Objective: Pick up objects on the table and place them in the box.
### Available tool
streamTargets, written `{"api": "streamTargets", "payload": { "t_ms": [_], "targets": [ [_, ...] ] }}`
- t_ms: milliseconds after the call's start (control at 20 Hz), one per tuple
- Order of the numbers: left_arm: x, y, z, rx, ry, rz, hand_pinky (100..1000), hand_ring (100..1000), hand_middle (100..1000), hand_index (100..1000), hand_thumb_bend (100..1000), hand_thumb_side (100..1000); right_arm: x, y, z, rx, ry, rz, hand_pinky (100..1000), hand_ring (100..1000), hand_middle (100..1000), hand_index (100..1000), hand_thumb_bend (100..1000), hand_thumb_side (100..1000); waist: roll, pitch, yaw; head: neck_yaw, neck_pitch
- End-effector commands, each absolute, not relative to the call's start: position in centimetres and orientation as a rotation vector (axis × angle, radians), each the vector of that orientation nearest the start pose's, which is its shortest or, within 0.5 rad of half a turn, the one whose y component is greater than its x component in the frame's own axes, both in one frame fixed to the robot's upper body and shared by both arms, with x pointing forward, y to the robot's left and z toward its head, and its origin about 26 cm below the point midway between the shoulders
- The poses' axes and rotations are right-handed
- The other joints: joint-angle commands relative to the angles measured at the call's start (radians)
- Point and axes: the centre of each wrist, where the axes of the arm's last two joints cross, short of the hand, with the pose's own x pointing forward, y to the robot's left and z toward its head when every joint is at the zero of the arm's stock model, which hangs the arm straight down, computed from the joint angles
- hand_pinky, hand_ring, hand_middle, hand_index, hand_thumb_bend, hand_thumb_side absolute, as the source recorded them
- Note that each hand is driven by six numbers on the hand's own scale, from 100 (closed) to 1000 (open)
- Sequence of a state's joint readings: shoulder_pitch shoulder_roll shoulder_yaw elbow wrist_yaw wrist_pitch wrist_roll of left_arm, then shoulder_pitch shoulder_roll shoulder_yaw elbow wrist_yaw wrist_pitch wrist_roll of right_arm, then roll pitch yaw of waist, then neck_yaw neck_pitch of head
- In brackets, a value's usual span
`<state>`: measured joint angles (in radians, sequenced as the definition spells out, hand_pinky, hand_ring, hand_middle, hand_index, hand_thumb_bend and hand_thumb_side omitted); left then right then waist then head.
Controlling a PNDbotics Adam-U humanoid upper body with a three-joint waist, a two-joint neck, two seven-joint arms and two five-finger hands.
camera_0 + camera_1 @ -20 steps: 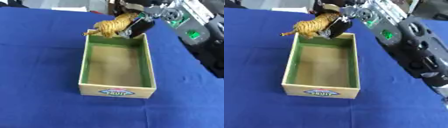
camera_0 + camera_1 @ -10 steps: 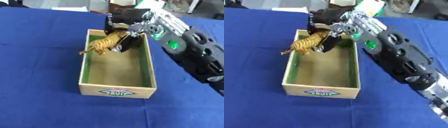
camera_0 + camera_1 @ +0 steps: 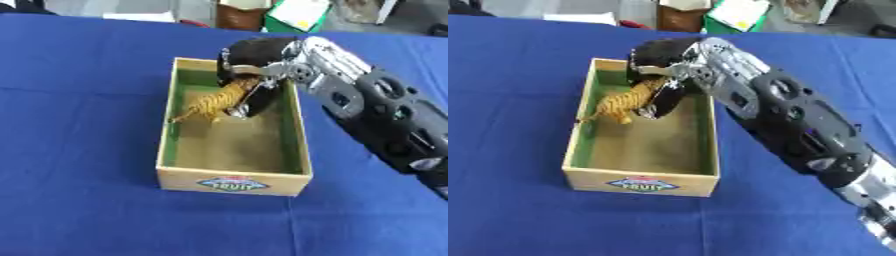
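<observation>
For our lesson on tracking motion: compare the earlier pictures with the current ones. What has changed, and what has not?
The right hand, shut on the toy tiger, has carried it from above the box's far edge down into the box. The tiger is not released. The box sits where it was on the blue table.

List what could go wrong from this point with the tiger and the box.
1. The right robot hand holds the tiger inside the box, near its left wall; released there, the tiger's tail end might catch on that wall.
2. The hand sits low between the walls, so lifting out carelessly could nudge or drag the box across the blue cloth.
</observation>
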<state>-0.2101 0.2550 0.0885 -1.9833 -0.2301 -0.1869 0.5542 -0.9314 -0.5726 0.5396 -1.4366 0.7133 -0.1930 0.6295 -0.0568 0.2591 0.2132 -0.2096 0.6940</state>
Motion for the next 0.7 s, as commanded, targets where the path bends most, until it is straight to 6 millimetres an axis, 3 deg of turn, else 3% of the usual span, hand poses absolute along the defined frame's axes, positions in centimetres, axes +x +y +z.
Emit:
{"api": "streamTargets", "payload": {
  "t_ms": [50, 300, 350, 500, 700],
  "targets": [
    [29.06, 28.08, 17.82, 0.689, -2.463, 0.25, 497, 557, 535, 680, 100, 438, 41.05, -18.35, 25.48, 1.0, 1.903, -2.859, 827, 729, 590, 685, 100, 398, 0.008, -0.014, 0.001, -0.004, 0.004],
    [29.06, 28.08, 17.8, 0.689, -2.462, 0.25, 497, 557, 535, 680, 100, 438, 41.18, -18.48, 25.61, 0.977, 1.869, -2.886, 827, 729, 590, 685, 100, 398, 0.008, -0.014, 0.0, -0.004, 0.004],
    [29.06, 28.08, 17.8, 0.689, -2.462, 0.251, 497, 557, 536, 679, 100, 434, 41.19, -18.48, 25.53, 0.973, 1.863, -2.891, 852, 787, 695, 783, 100, 480, 0.008, -0.014, 0.001, -0.004, 0.003],
    [29.04, 28.07, 17.76, 0.689, -2.46, 0.253, 497, 557, 536, 680, 100, 441, 41.35, -18.57, 25.33, 0.947, 1.803, -2.93, 857, 809, 738, 816, 100, 551, 0.008, -0.014, 0.001, -0.003, 0.001],
    [29.04, 28.08, 17.75, 0.688, -2.459, 0.253, 498, 557, 537, 680, 100, 443, 41.34, -18.71, 25.65, 0.972, 1.726, -2.958, 879, 860, 788, 856, 100, 581, 0.008, -0.014, -0.001, -0.002, 0.001]
  ]
}}
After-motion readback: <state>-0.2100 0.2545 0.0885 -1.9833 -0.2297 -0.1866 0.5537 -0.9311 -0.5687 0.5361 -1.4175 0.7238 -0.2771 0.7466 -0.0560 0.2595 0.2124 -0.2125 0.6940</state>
